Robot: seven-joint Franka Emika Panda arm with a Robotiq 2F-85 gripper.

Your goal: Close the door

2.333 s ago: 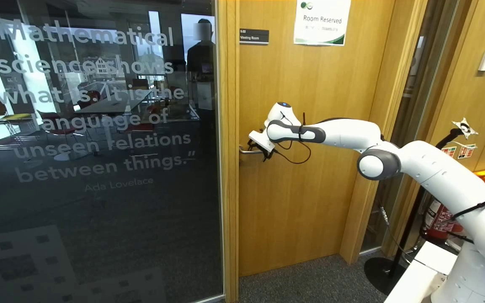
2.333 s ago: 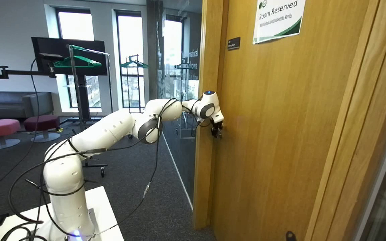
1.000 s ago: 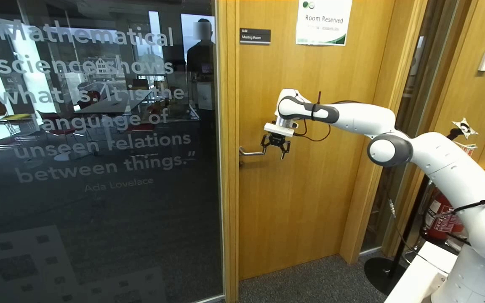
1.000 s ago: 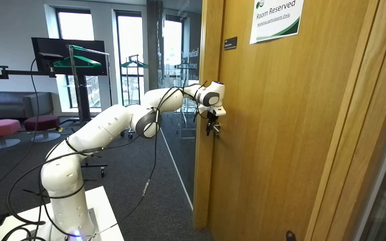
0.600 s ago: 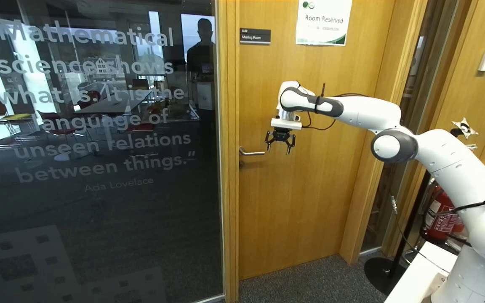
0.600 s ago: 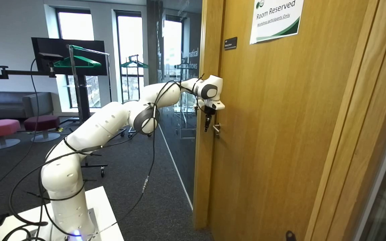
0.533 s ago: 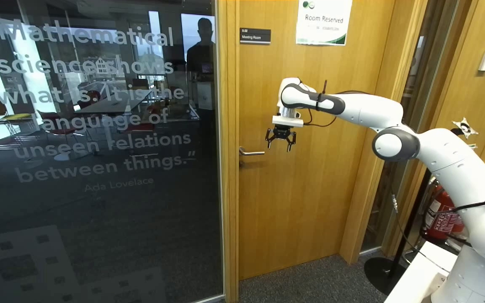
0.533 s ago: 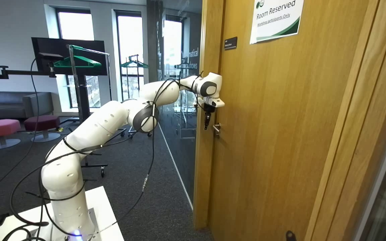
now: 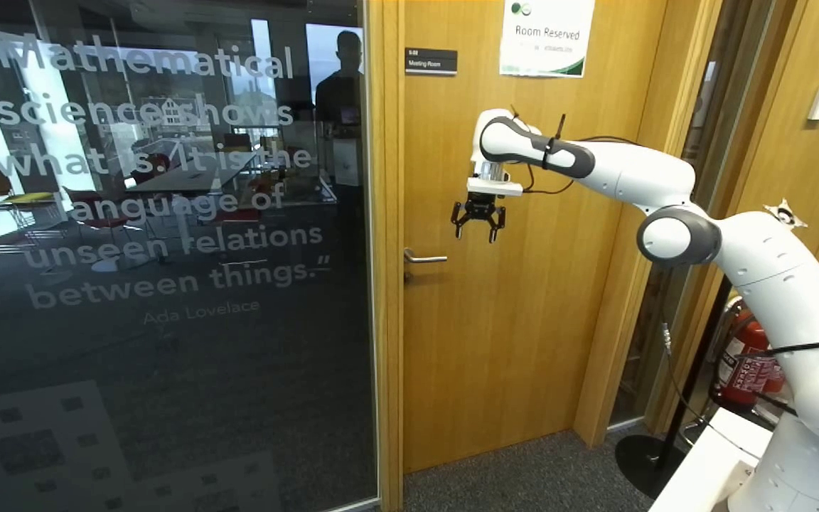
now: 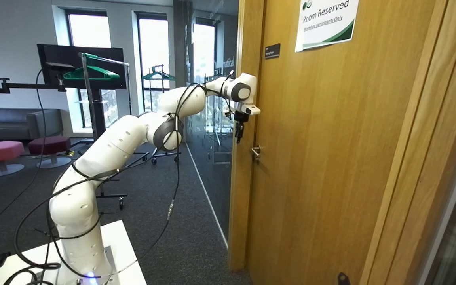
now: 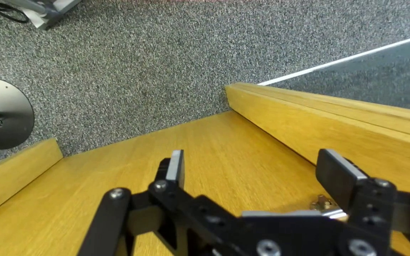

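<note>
The light-oak door [image 9: 523, 320] stands in its frame, with only a thin dark line along its handle-side edge in the wrist view [image 11: 205, 153]. It also shows in an exterior view [image 10: 331, 158]. Its silver lever handle [image 9: 426, 259] is level and free in both exterior views [image 10: 256, 151]. In the wrist view the handle [image 11: 335, 214] is partly hidden behind my finger. My gripper [image 9: 475, 235] is open, empty and pointing down, above and apart from the handle. It also shows in an exterior view [image 10: 238, 139] and in the wrist view [image 11: 253, 169].
A wooden door frame [image 9: 384, 284] and a dark glass panel with white lettering [image 9: 168, 370] stand beside the handle side. A stand with a round black base [image 9: 648, 462] and a red fire extinguisher [image 9: 743, 370] are near my base. Cables hang from my arm.
My gripper was at the handle, then came off it, turned downward, and rose and drew back from the door. Early on, the door swung slightly toward me; it has been still since.
</note>
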